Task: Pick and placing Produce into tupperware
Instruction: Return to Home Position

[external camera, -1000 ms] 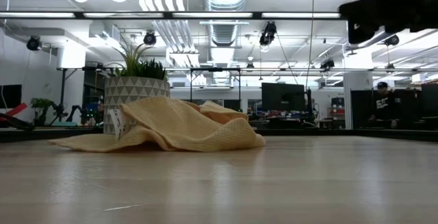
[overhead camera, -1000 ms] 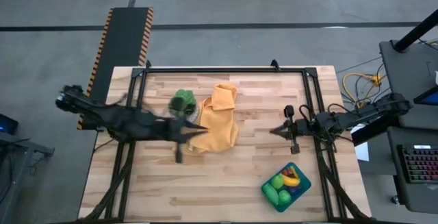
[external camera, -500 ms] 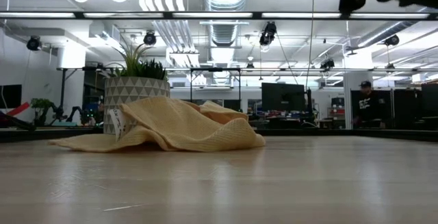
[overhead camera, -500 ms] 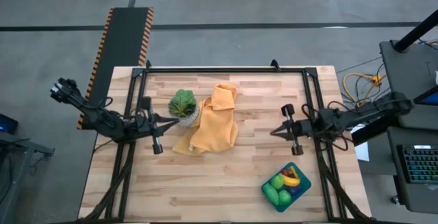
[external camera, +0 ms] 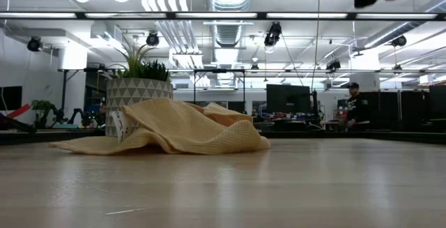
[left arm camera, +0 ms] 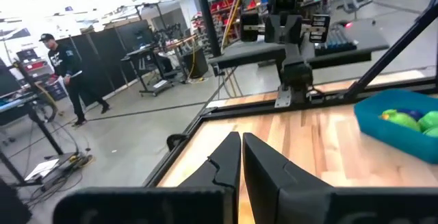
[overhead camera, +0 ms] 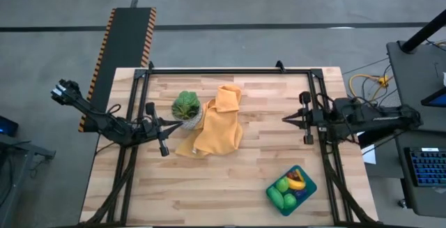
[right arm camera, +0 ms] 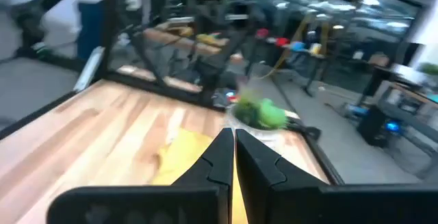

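The teal-blue tupperware point(overhead camera: 309, 186) sits near the table's near right corner, also in the left wrist view as the tupperware point(left arm camera: 383, 127). Produce lies inside it: green pieces point(overhead camera: 281, 186), a yellow banana point(overhead camera: 297, 181) and a small red bit; the rest I cannot make out. My left gripper point(overhead camera: 174, 124) is shut and empty, held over the left part of the table beside the potted plant, its fingertips point(left arm camera: 241, 148) together. My right gripper point(overhead camera: 284, 118) hovers shut and empty over the right part of the table, beyond the tupperware, with fingertips point(right arm camera: 233, 148) together.
A leafy plant in a white pot point(overhead camera: 186, 106) stands left of centre, with an orange cloth point(overhead camera: 214, 123) crumpled against it; both show in the low view as the pot point(external camera: 138, 95) and the cloth point(external camera: 174, 130). A black frame point(overhead camera: 230, 70) rims the table. A person point(external camera: 353, 102) walks far behind.
My left gripper has drawn back from the orange cloth toward the table's left edge, then held still. My right gripper has moved a little toward the far edge and the right, staying shut. The cloth, plant and tupperware have stayed where they were.
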`<control>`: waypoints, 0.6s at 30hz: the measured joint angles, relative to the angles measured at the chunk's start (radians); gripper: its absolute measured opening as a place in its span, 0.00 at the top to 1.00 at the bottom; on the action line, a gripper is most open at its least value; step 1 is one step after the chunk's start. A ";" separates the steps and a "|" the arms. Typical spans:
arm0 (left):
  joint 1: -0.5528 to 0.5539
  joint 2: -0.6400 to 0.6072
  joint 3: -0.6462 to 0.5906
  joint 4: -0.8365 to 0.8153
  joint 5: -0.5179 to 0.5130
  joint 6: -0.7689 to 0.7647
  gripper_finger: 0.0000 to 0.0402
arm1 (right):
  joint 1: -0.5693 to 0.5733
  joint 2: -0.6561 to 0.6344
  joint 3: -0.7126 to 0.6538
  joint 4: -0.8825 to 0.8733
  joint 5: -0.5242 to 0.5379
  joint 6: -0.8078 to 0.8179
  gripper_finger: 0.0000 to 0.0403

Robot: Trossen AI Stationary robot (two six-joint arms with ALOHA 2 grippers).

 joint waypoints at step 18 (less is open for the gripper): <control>0.002 0.021 0.000 0.000 -0.004 0.025 1.00 | -0.274 -0.164 -0.376 0.329 -0.217 0.229 0.98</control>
